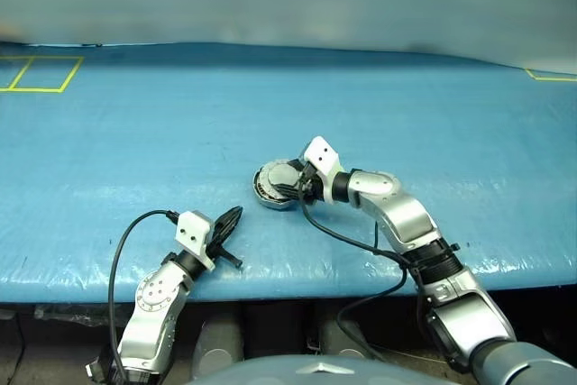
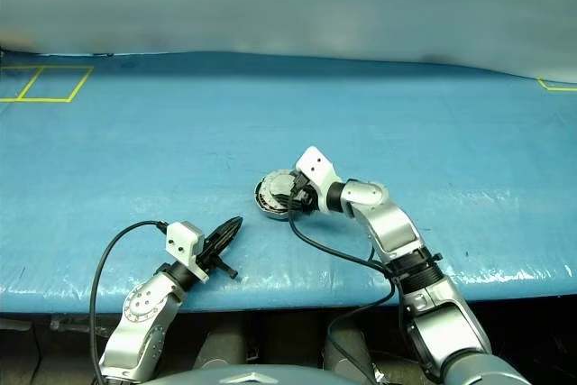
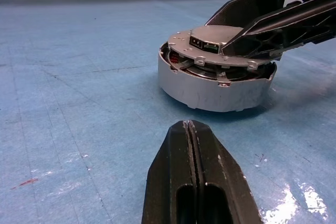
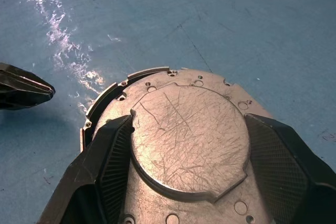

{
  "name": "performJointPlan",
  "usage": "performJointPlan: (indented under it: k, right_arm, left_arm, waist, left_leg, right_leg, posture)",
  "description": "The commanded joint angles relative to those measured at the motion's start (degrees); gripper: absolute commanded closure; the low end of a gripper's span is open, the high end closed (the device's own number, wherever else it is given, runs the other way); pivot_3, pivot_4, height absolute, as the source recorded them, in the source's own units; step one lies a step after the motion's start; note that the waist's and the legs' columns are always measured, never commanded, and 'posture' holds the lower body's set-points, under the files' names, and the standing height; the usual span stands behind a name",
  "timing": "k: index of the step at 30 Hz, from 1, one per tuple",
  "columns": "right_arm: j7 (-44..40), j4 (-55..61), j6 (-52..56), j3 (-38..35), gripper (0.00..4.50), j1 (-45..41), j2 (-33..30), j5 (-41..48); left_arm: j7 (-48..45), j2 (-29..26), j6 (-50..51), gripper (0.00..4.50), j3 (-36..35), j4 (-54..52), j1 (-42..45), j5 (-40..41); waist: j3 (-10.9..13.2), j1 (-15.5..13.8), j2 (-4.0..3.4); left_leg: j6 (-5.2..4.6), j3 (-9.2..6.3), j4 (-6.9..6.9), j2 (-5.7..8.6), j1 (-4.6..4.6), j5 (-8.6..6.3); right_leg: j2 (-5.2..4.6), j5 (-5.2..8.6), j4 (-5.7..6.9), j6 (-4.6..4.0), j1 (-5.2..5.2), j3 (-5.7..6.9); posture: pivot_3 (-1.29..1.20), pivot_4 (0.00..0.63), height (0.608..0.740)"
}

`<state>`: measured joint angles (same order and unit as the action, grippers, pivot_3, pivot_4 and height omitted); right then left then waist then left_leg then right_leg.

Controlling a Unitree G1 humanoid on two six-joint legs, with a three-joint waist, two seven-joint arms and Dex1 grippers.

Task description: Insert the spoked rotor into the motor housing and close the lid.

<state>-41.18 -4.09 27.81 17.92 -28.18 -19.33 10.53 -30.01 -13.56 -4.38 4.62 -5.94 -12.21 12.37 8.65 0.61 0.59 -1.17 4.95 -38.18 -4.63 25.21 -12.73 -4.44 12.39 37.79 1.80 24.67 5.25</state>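
The motor housing (image 3: 210, 90), a round grey metal cup, sits mid-table on the blue cover. Its lid (image 4: 189, 145) lies almost flat on top, with a thin gap left on one side (image 3: 176, 59). My right gripper (image 1: 288, 185) reaches over it from the right. Its black fingers (image 4: 105, 166) rest on the lid, one against each side of the raised centre circle. The spoked rotor is hidden under the lid. My left gripper (image 1: 232, 221) is shut and empty near the table's front edge, pointing at the housing from a short way off.
The blue table cover (image 1: 406, 123) stretches wide around the housing. Yellow tape marks lie at the far left (image 1: 36, 74) and far right (image 1: 552, 75). Black cables (image 1: 361, 245) trail from both wrists over the front edge.
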Motion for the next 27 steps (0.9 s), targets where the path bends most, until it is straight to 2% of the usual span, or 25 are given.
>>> performJointPlan:
  k: [1, 6, 15, 27]
  right_arm:
    - [-0.12, 2.69, -0.11, -1.28, 1.49, 0.55, 0.35, 0.32]
    - [1.59, 5.75, 2.27, -1.92, 1.49, 0.77, 0.88, 0.43]
    - [8.12, 14.14, 14.17, 0.02, 1.49, -0.02, 2.30, -2.56]
    - [22.03, 19.20, 26.40, -0.72, 1.49, 2.30, 11.96, -5.08]
  left_arm:
    - [0.07, 0.21, -1.41, 4.50, -0.05, -1.95, 0.03, 0.06]
    - [0.05, 0.26, -1.34, 4.50, 0.04, -1.81, 0.08, 0.06]
    - [-0.05, 0.46, -1.13, 4.50, 0.33, -1.50, 0.05, 0.14]
    - [-0.18, 0.75, -0.84, 4.50, 0.86, -1.34, -0.18, 0.29]
  waist:
    - [0.00, -0.02, 0.00]
    - [0.00, -0.01, 0.00]
    - [0.01, -0.01, -0.02]
    - [0.01, 0.09, -0.03]
  left_leg:
    - [0.00, 0.00, 0.00, 0.00, 0.00, 0.00]
    - [0.00, -0.01, 0.00, 0.00, 0.00, 0.00]
    - [0.00, -0.03, 0.00, -0.01, 0.01, 0.00]
    - [0.00, -0.04, 0.00, -0.02, 0.02, 0.00]
  right_leg:
    - [0.00, 0.00, 0.00, 0.00, 0.00, 0.00]
    - [0.00, 0.00, 0.00, 0.00, 0.00, 0.00]
    - [0.00, 0.01, 0.01, -0.01, 0.03, 0.00]
    - [0.00, 0.01, 0.02, -0.01, 0.04, 0.00]
  posture:
    - [0.00, 0.150, 0.740]
    - [0.00, 0.150, 0.740]
    - [0.00, 0.150, 0.740]
    - [0.00, 0.150, 0.740]
